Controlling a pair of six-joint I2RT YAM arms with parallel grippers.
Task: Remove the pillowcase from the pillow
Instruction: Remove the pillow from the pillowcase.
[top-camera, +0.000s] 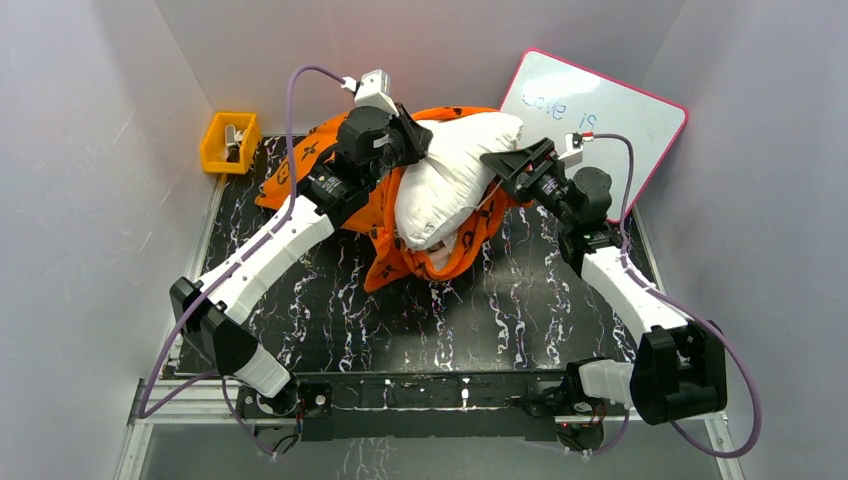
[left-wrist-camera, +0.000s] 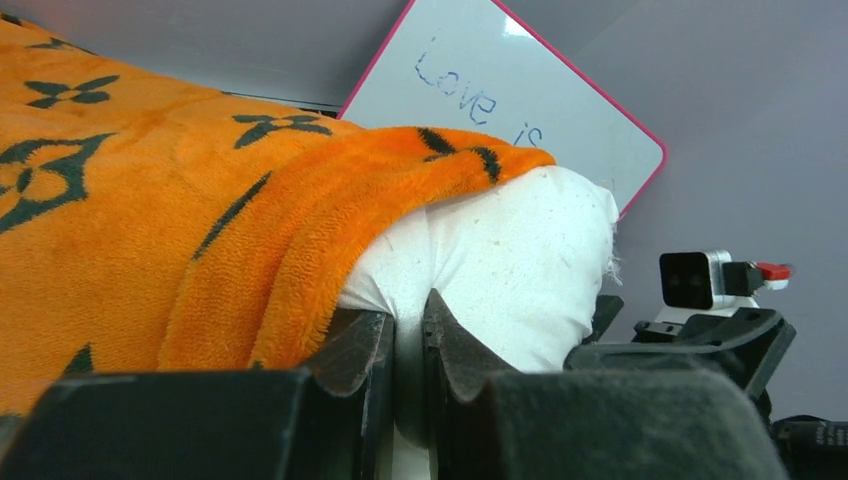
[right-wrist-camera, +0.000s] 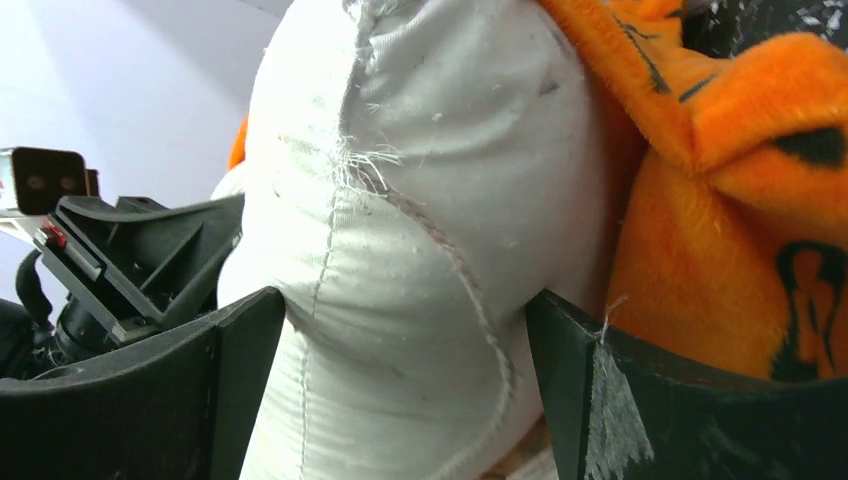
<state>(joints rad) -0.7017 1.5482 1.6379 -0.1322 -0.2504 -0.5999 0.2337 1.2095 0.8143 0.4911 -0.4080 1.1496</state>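
While both claws work at the bare far end of the pillow, the bench (top-camera: 330, 320) carries the load at its far middle. One pillowcase (top-camera: 395, 255), orange, lies bunched to the left of the claws and wraps the pillow's near end; I judge it roughly half off. One pillow (top-camera: 455, 175), white, has its long axis running from near-left to far-right, with the far end uncovered. One whiteboard (top-camera: 600, 110) leans behind it at far right.

Two claws were counted. Left claw (left-wrist-camera: 408, 310): jaws nearly together, pinching a fold of white pillow fabric, with the case's edge just beside it. Right claw (right-wrist-camera: 400, 320): jaws wide apart, straddling the pillow's corner, which fills the gap; whether it presses cannot be told.

In my judgement the case must slide off toward near-left along that axis, and the left arm is nearer its edge. One yellow bin (top-camera: 228, 143) sits in the far-left corner.
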